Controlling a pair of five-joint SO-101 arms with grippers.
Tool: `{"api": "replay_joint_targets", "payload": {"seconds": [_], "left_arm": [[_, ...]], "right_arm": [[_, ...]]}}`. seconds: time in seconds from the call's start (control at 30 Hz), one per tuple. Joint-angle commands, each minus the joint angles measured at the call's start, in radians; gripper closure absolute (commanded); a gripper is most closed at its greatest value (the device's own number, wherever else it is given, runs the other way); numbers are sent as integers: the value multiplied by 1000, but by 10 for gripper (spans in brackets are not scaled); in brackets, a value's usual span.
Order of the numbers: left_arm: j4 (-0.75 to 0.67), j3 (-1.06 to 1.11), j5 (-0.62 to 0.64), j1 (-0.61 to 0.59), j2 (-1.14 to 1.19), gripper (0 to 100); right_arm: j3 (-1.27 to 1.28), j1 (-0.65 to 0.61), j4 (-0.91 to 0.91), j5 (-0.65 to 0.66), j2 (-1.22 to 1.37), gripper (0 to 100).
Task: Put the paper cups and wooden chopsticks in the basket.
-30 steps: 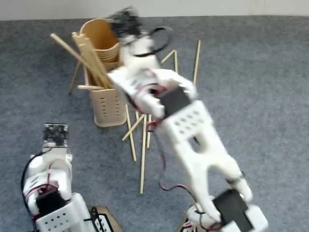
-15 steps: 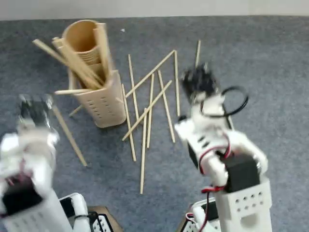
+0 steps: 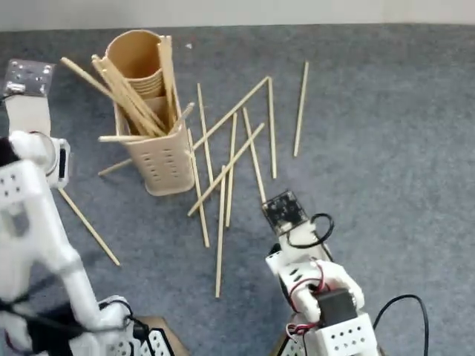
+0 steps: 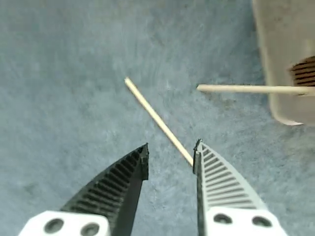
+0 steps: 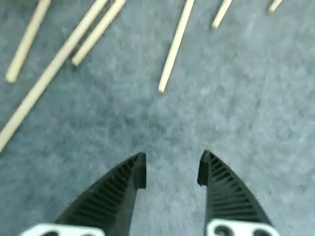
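Chopstick collection is judged in hand; one stray wooden chopstick (image 4: 156, 119) is overhung by the wide-parted, empty left gripper (image 4: 170, 153); lowering and closing are needed.

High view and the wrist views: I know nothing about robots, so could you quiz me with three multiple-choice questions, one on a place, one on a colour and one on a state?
1. Where are the paper cups? A in the basket; B in a gripper; C beside the right arm.
2. What colour is the carpet? A grey-blue; B red; C green.
3. The left gripper is: A shut tight; B open and empty; C shut on a cup.

Answers: 1 A, they stand stacked inside the basket. 2 A, it is grey-blue throughout. 3 B, its fingers are spread above a loose chopstick.
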Motion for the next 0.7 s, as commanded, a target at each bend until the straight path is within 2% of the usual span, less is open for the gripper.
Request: {"api": "replay_joint_targets", "payload": {"seconds": [0.0, 0.17, 0.57, 0.67], "left_arm": [[-2, -41, 21, -62, 131, 827], [-92, -45, 121, -165, 335, 784], [-298, -45, 127, -147, 671, 784], [-308, -50, 127, -143, 710, 829]], "right_arm": [[28, 10, -13, 9, -39, 817], [30, 10, -16, 6, -36, 817], [36, 8, -19, 6, -38, 817], [36, 8, -19, 6, -38, 817]]}}
